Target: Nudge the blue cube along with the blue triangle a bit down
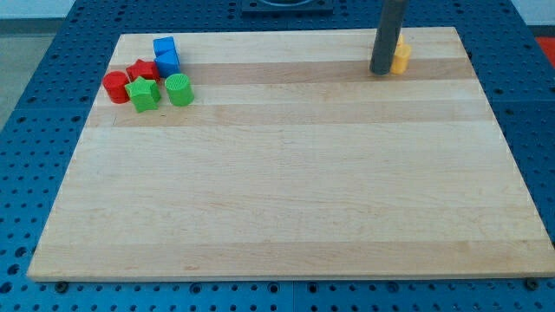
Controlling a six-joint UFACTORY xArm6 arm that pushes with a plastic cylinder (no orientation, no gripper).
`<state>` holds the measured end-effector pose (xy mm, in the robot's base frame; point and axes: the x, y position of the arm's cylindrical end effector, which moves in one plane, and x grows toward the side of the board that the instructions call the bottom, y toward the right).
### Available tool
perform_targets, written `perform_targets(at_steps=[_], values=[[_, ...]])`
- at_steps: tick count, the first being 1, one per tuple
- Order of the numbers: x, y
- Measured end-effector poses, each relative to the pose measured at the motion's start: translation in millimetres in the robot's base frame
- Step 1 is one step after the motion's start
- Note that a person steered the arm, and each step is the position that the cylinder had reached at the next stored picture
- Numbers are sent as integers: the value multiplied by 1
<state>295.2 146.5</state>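
The blue cube sits near the top left of the wooden board. A second blue block, which I take for the blue triangle, touches it just below. My tip rests on the board at the view's top right, far to the right of both blue blocks. The rod stands right against a yellow block, whose left part it hides.
Below and left of the blue blocks lies a tight cluster: a red star, a red cylinder, a green star and a green cylinder. Blue pegboard surrounds the board.
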Motion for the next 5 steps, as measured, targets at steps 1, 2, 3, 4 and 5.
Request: perform_targets(at_steps=[1,2,3,4,5], values=[[0,0],[2,0],[2,0],[4,-2],[6,-35]])
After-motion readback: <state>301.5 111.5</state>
